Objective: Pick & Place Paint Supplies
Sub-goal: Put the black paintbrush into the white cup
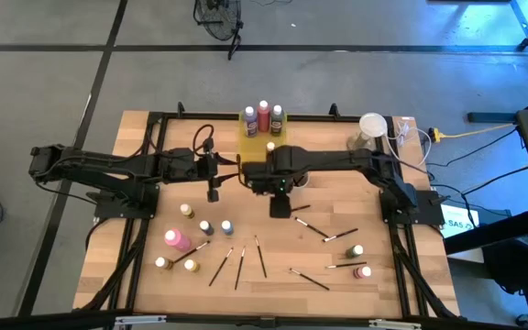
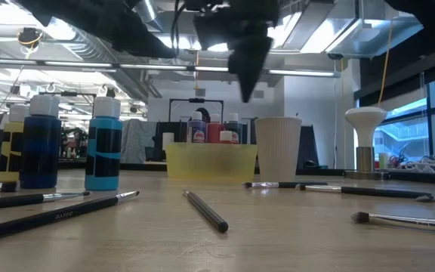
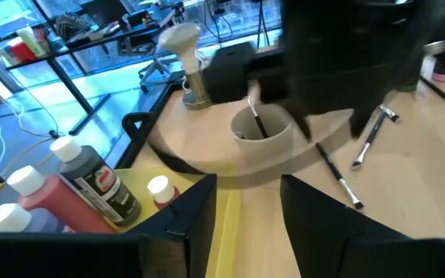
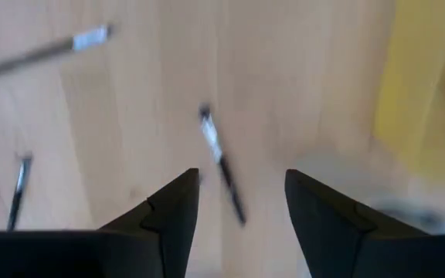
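Observation:
Small paint bottles stand upright on the wood table: a pink one point(image 1: 176, 239), two blue ones point(image 1: 206, 226), yellow ones point(image 1: 187, 210), and a green point(image 1: 355, 250) and a red one point(image 1: 365, 271) at the right. Thin dark brushes point(image 1: 240, 266) lie flat across the near half. Four bottles point(image 1: 264, 115) stand in the yellow tray point(image 1: 249, 134) at the far edge. My right gripper point(image 4: 242, 208) hangs open over the table's middle, pointing down, with a brush point(image 4: 222, 166) on the wood below it. My left gripper point(image 3: 249, 208) is open and empty, left of the tray.
A pale ribbed cup point(image 3: 263, 135) with a brush standing in it sits right of the tray, largely under my right arm point(image 1: 337, 163). A white mushroom-shaped object point(image 1: 371, 124) and cables lie at the far right corner. A black frame point(image 1: 136, 266) borders the table.

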